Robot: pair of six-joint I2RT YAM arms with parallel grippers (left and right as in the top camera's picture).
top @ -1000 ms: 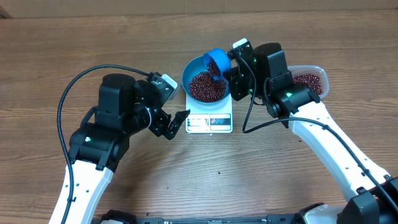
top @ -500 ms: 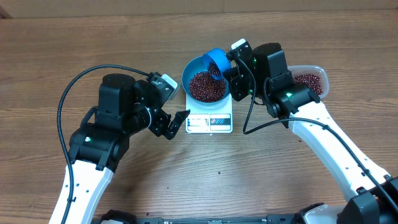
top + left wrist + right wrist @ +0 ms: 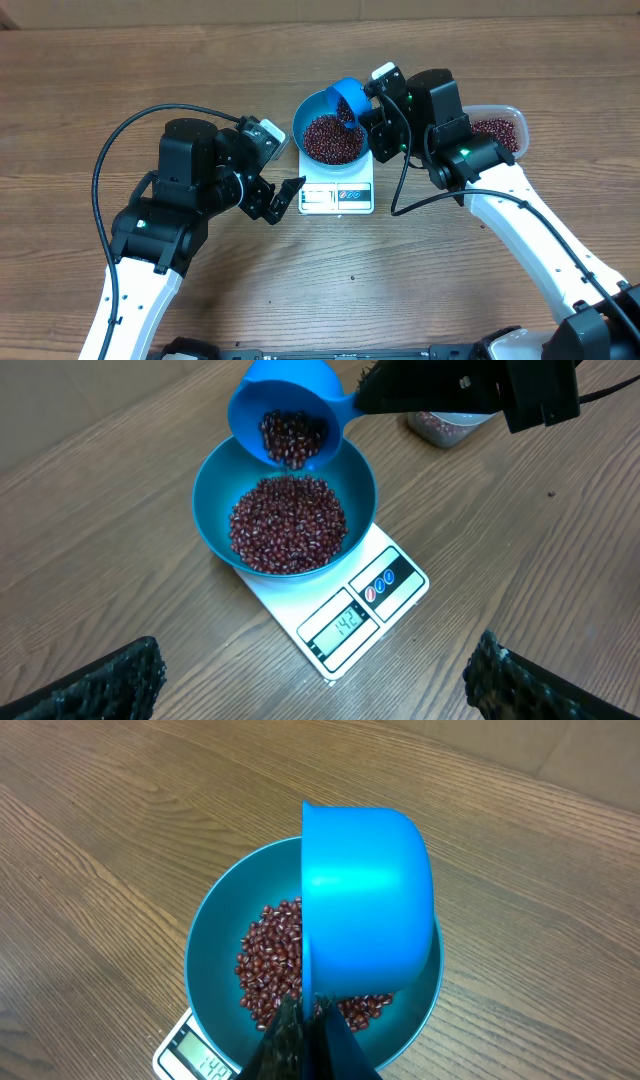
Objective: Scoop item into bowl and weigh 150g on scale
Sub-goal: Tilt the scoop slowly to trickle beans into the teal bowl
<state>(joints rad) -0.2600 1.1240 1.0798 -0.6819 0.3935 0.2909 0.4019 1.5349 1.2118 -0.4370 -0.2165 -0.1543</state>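
The blue bowl (image 3: 300, 125) stands on the white scale (image 3: 337, 197), holding a heap of red-brown beans (image 3: 333, 140). The scale's display (image 3: 345, 625) reads 142. My right gripper (image 3: 372, 105) is shut on the handle of a small blue scoop (image 3: 347, 97), which is tilted over the bowl's far right rim. In the left wrist view the scoop (image 3: 285, 395) still holds some beans (image 3: 292, 438) at its lip. My left gripper (image 3: 280, 200) is open just left of the scale's front, its fingers (image 3: 110, 680) spread wide with nothing between them.
A clear plastic tub (image 3: 497, 130) with more beans sits at the right, behind the right arm. The left arm's black cable (image 3: 130, 130) loops over the wooden table (image 3: 330, 270). The table's far edge runs along the top of the overhead view.
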